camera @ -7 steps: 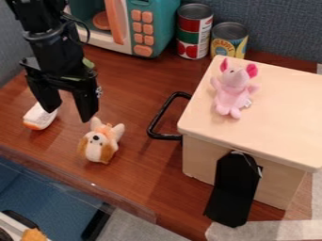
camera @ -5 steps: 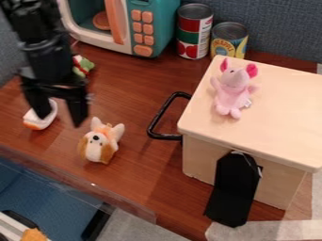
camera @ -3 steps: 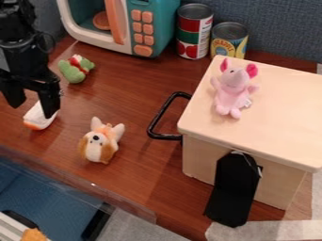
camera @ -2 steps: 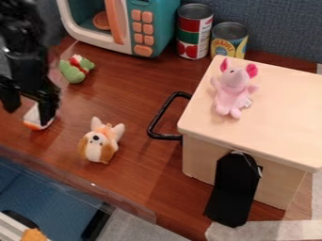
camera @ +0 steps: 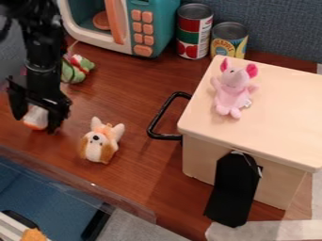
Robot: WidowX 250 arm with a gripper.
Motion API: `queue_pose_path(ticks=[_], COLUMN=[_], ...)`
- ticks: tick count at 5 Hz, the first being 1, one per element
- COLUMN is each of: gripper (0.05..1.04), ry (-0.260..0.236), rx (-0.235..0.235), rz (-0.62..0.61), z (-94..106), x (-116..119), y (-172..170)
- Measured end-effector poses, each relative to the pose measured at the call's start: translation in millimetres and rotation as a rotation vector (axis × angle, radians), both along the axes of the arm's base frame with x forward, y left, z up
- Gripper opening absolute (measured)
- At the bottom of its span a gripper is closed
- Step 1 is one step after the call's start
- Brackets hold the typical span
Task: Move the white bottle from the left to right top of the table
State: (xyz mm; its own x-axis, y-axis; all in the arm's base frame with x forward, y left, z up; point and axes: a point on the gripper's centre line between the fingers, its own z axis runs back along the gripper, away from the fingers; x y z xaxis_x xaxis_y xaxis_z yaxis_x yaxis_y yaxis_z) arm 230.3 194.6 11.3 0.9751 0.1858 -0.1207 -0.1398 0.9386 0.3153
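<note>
The black gripper (camera: pixel 36 123) hangs low at the left of the table (camera: pixel 141 172), open, one finger on each side of the white bottle. The white bottle (camera: pixel 36 116) with an orange end lies between the fingers, its upper part hidden by the gripper. Whether the fingers touch it I cannot tell.
Right of the gripper lies a brown-and-white plush dog (camera: pixel 99 143); behind it, a green plush toy (camera: pixel 73 70). A wooden box (camera: pixel 283 113) with a black handle and a pink plush toy (camera: pixel 234 89) takes up the right. Cans (camera: pixel 194 33) and a toy microwave (camera: pixel 162 28) stand at the back.
The gripper first moved left, then came down and slightly right over the white bottle. The green plush toy, mostly hidden at first, came into view behind the arm.
</note>
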Motion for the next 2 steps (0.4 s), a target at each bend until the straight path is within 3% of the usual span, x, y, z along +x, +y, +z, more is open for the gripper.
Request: queue_pose_path(ticks=[1, 2], gripper=[0.680, 0.522], ry=[-0.041, -0.160], rx=[-0.038, -0.082], rz=[0.008, 0.007], z=[-1.7, 21.4], x=[0, -2], y=[0, 0])
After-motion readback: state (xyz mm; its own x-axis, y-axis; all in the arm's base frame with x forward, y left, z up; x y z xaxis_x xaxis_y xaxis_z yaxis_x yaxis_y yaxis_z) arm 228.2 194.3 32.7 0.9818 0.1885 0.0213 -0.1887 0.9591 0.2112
